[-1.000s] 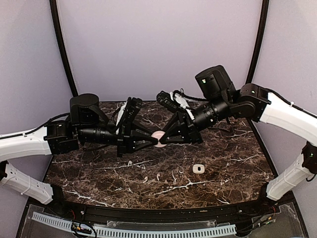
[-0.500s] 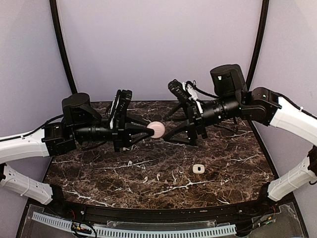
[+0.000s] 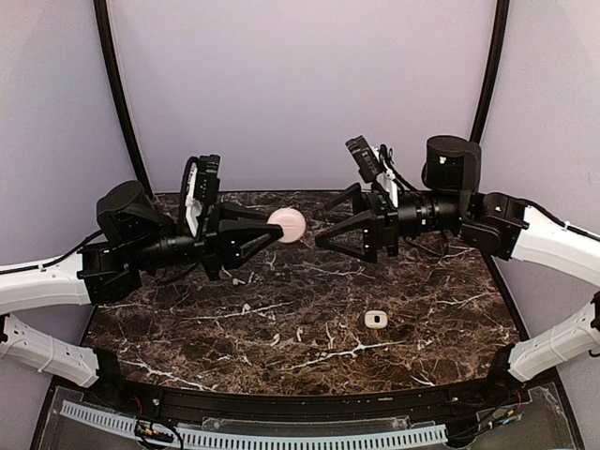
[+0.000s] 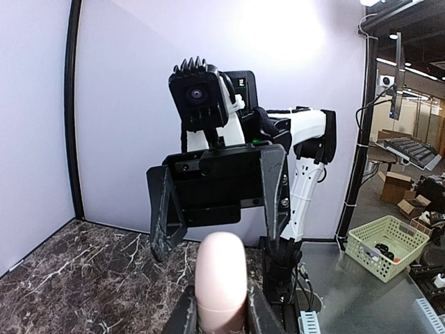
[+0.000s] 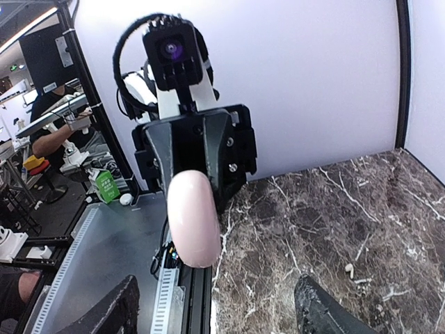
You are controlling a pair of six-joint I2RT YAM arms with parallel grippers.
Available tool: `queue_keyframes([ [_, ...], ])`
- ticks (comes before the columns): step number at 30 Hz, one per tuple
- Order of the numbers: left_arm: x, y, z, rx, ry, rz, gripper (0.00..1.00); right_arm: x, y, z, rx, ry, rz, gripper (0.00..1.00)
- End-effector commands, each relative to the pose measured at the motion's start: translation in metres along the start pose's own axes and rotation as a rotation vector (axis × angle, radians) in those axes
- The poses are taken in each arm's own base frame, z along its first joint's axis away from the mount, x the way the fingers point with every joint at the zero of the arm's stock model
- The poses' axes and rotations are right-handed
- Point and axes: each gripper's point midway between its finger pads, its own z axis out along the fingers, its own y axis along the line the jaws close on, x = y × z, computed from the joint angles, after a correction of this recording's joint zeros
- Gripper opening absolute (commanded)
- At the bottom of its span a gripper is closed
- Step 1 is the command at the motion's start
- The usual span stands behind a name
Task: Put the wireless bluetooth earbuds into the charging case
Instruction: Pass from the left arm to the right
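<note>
**A:** Wireless bluetooth earbuds (image 3: pixel 298 333), location?

**B:** Tiny white pieces, lying loose on the marble surface (image 3: pixel 422 291), well below the case.

**A:** Charging case (image 3: pixel 287 225)?

**B:** Pale pink, oval, held aloft; I have my left pincer (image 3: pixel 278 231) clamped on it. Right pincer (image 3: pixel 321 229): spread wide, empty, facing the case without touching.

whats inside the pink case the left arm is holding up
The pink case looks closed in the left gripper; only its smooth shell shows, so its inside is hidden. One white earbud lies out on the marble table.
</note>
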Motion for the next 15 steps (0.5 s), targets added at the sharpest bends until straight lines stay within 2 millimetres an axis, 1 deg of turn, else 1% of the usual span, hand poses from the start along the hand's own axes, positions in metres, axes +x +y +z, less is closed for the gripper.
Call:
queue_keyframes([
  [1, -0.02, -0.002, -0.003, 0.005, -0.092, 0.012, 0.0, -0.03, 0.016, 0.003, -0.07, -0.11, -0.059, 0.72],
  [5, -0.024, -0.001, -0.002, 0.004, -0.115, 0.017, 0.0, -0.031, 0.02, 0.013, -0.092, -0.104, -0.064, 0.7],
  [8, -0.026, -0.001, -0.001, 0.005, -0.123, 0.02, 0.0, -0.027, 0.017, 0.019, -0.084, -0.094, -0.063, 0.69],
  [15, -0.022, 0.0, 0.002, 0.013, -0.122, 0.011, 0.0, -0.036, 0.02, 0.023, -0.092, -0.11, -0.08, 0.63],
])
